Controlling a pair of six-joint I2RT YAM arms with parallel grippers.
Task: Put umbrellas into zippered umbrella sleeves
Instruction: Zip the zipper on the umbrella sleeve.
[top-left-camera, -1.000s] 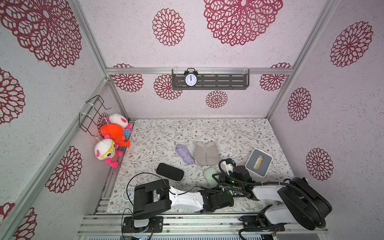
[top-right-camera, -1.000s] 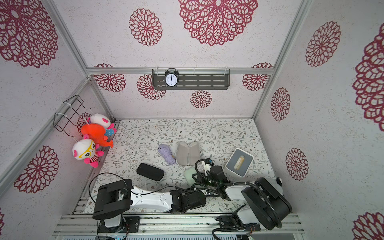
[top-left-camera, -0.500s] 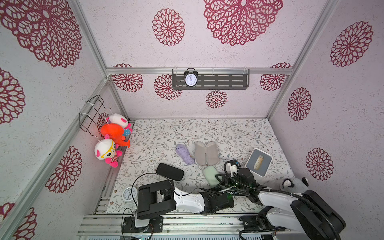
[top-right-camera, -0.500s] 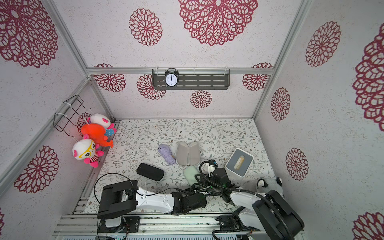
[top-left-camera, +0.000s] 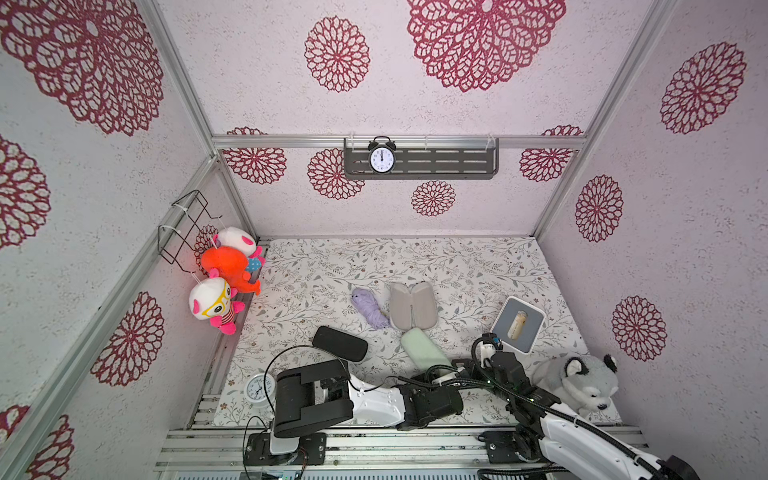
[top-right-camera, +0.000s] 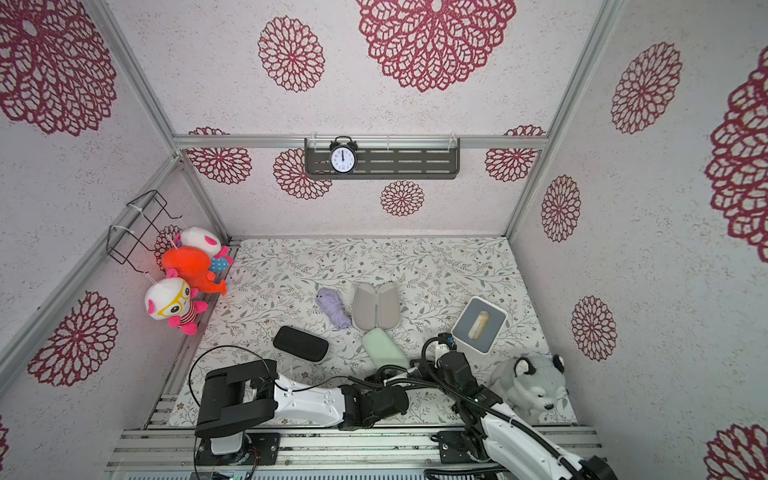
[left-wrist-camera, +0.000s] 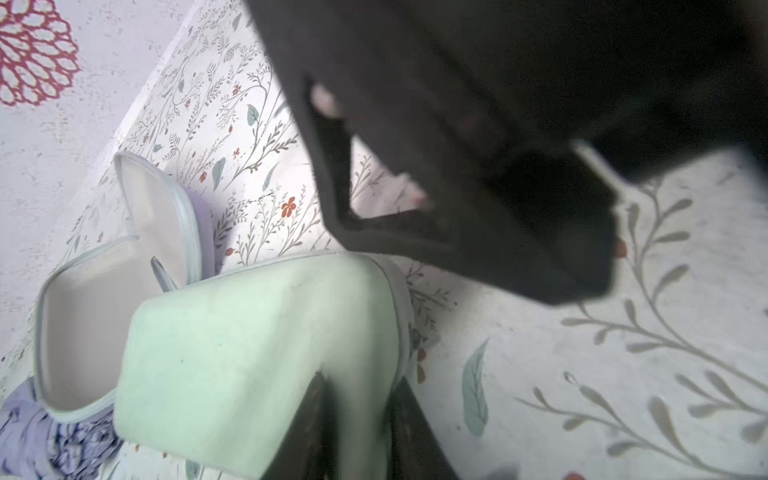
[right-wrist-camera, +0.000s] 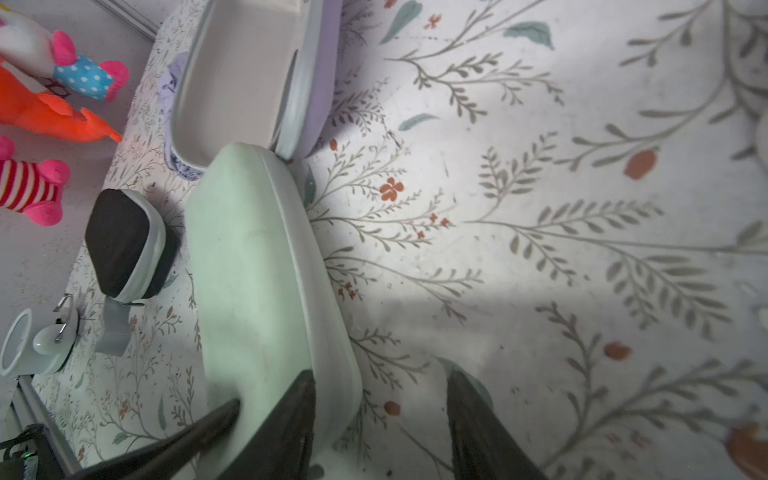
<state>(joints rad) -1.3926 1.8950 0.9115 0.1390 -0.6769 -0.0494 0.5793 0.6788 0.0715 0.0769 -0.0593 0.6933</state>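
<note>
Step in hand, my read: zipping shut the mint green case (top-left-camera: 424, 351). It lies closed on the worktop (top-left-camera: 478, 266), far end touching the open lilac case (top-left-camera: 412, 305) at its 12 o'clock. No mint umbrella shows anywhere, so it is probably inside.

Left fingers (left-wrist-camera: 309, 432) pinch the near end of the mint green case, one each side of the shell, and look clamped on it. Right fingers (right-wrist-camera: 291, 415) are spread apart: one rests on the shell by the grey seam, the other hangs over bare worktop on the case's 3 o'clock side, nothing between them. Zip pull not visible in any view, so can't tell if the zip is fully shut.

To do it well:
- Left should hold the end flat so the case doesn't swivel into the lilac case.
- Right should find the pull on the seam, close on the tab only and not the shell, then draw along the curve low and steady.
- Risks: thin tab slips out, or fabric catches in the teeth.

Black case (top-left-camera: 340, 343) sits closed at 9 o'clock of the mint one. Lilac umbrella (top-left-camera: 368, 307) lies loose, touching the lilac case at its 9 o'clock; that pair looks not yet done.
</note>
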